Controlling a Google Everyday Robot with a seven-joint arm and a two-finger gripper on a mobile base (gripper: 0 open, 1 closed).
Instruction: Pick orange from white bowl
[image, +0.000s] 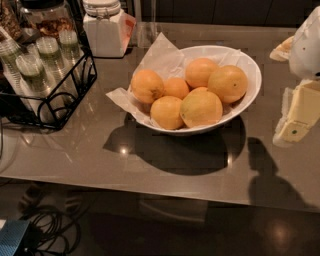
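Note:
The white bowl (250, 70) stands in the middle of the grey table, lined with crumpled white paper (160, 57), and holds six oranges. The orange (228, 83) is large, round and evenly orange; it lies at the right side of the bowl. An equally large, paler yellowish one (201, 107) lies in front of it. Smaller oranges fill the left and back. My gripper (296, 117) hangs at the right edge of the view, to the right of the bowl and apart from it, above the table. It holds nothing that I can see.
A black wire rack (55, 102) with several lidded cups stands at the left. A white lidded jar (104, 27) stands at the back left. The table's front edge runs along the bottom, with cables (50, 230) on the floor below.

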